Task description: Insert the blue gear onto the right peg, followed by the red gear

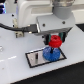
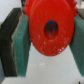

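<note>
In the exterior view my gripper (image 1: 55, 42) is shut on the red gear (image 1: 54, 41) and holds it just above the blue gear (image 1: 51, 54). The blue gear lies flat on the white plate with black border (image 1: 36, 59), toward the exterior view's right end. The right peg's top sticks up out of the blue gear. In the wrist view the red gear (image 2: 49, 26) fills the middle, its dark centre hole facing the camera, clamped between my two fingers (image 2: 19, 45).
The white arm body (image 1: 35, 15) and a black cable (image 1: 15, 27) hang over the back of the white table. The plate's other end, toward the exterior view's left, has a dark upright peg.
</note>
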Robot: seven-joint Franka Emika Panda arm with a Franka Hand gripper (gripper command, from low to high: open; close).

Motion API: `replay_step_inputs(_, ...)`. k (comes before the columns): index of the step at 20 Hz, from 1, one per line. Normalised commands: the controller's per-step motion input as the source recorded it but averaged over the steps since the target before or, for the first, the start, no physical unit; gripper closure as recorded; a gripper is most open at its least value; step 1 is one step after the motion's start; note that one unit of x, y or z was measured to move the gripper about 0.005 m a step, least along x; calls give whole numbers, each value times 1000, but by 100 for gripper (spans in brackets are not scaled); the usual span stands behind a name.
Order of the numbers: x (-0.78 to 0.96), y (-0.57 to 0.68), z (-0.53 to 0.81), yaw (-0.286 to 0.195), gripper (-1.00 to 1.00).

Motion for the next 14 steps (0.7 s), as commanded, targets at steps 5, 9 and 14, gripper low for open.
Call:
replay_step_inputs(5, 204, -72, -112, 0, 100)
replay_step_inputs(9, 205, -47, -114, 0, 100)
replay_step_inputs(14, 250, -60, -172, 0, 100)
